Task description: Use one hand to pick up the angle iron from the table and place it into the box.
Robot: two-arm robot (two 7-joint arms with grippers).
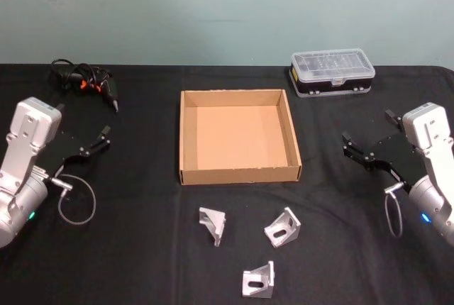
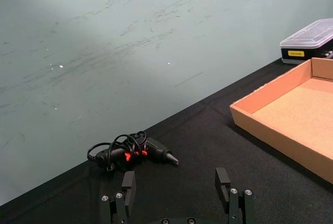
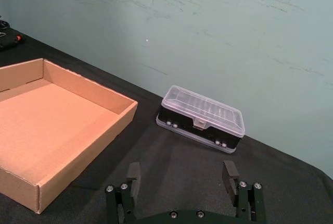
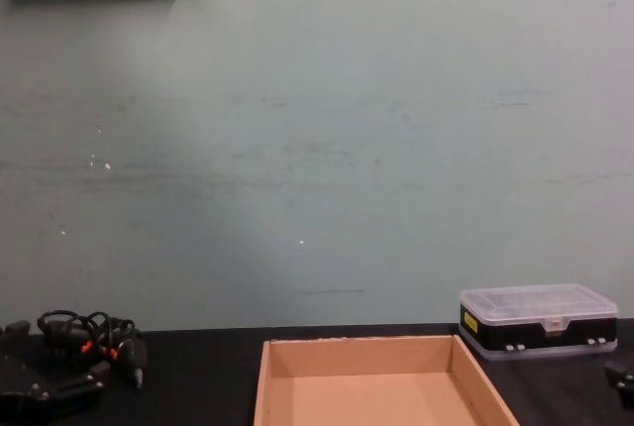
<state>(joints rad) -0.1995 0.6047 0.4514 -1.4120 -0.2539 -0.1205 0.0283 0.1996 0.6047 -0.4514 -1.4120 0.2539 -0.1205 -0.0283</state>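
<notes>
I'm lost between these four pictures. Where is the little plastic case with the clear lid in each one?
Head view: the plastic case sits near the far edge of the table, beyond the far right corner of the box.
Chest view: low on the right, beside the box's far right corner.
Left wrist view: past the box's far corner, by the wall.
Right wrist view: beyond the box, standing apart from it.
Shared landmark: the box.

Black table (image 1: pixel 142 262) holds box (image 1: pixel 241 175), plastic case (image 1: pixel 332 72), cable bundle (image 1: pixel 84 79), three angle irons (image 1: pixel 283 227)

Box (image 4: pixel 362 359) front beyond chest view's edge
</notes>
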